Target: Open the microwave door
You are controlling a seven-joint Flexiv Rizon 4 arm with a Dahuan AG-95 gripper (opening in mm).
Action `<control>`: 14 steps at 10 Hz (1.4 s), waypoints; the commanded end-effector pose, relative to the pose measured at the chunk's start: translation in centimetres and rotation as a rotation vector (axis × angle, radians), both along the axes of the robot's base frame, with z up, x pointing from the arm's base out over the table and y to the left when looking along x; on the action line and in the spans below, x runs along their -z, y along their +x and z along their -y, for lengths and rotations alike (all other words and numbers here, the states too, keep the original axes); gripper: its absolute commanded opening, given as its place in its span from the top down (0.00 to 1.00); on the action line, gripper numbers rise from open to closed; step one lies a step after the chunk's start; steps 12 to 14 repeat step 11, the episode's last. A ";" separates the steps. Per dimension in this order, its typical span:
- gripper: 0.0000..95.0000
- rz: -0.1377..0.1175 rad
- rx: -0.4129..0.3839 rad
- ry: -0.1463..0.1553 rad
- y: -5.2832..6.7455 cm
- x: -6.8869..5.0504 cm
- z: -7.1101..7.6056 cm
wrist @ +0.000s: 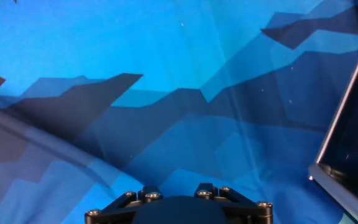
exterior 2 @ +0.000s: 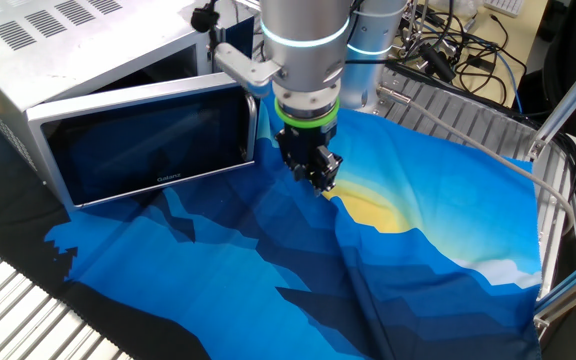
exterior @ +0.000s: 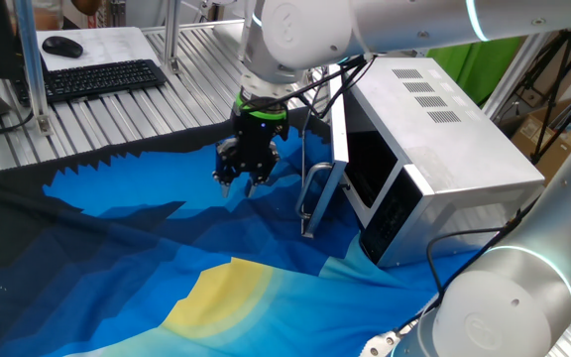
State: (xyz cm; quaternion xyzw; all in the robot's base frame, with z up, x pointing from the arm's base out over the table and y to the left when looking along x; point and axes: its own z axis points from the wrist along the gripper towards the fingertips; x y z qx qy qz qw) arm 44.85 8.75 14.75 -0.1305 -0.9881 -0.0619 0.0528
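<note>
Blue cloth (exterior: 117, 248) with a mountain print covers the table under our arm. We see the microwave (exterior: 444, 149) at the cloth's edge with the microwave door (exterior 2: 148, 140) swung partly open, its curved handle (exterior: 315, 198) facing the gripper (exterior: 238, 183). That gripper points down just beside the door's free edge, apart from the handle and holding nothing. The jaws stand partly open.
</note>
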 end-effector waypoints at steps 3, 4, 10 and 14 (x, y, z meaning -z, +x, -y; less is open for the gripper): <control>0.60 0.001 -0.006 -0.004 0.2 0.2 0.1; 0.60 0.000 -0.007 -0.004 0.2 0.2 0.1; 0.60 -0.002 -0.017 0.000 0.4 0.5 0.3; 0.60 -0.003 -0.019 0.001 0.3 0.5 0.3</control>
